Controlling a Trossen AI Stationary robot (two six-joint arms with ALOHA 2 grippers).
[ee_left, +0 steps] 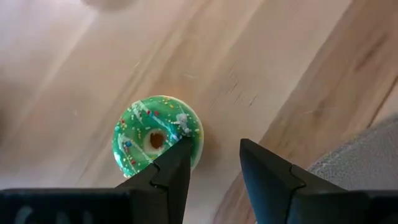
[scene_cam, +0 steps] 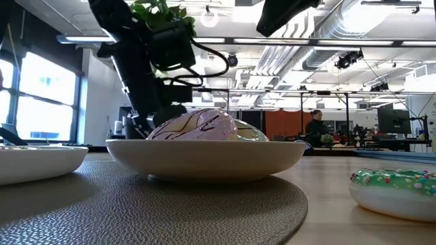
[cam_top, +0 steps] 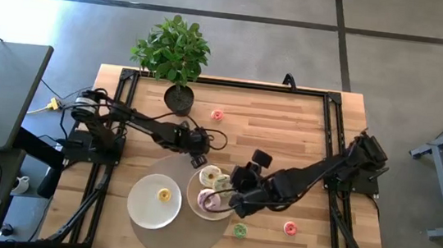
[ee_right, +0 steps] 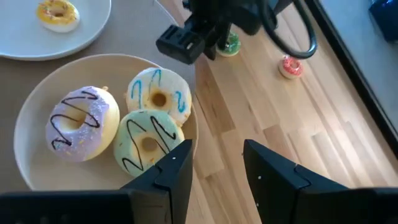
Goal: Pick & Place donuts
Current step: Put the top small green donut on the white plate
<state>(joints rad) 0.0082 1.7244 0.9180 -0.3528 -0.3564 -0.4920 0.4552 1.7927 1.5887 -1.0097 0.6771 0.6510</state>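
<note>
Just beside left pincer (ee_left: pixel 214 163), green donut (ee_left: pixel 157 135)

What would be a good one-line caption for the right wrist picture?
Open right end effector hovering beside a plate of three iced donuts.

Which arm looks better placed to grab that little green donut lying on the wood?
Probably the left. The left gripper hangs open right over the small green donut on the table. The right gripper hovers open by the plate of three donuts.

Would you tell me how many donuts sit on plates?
4: a purple-iced donut, a blue-drizzled donut and a chocolate-drizzled donut share the beige plate; a small yellow donut lies on the white plate. None looks hidden.
</note>
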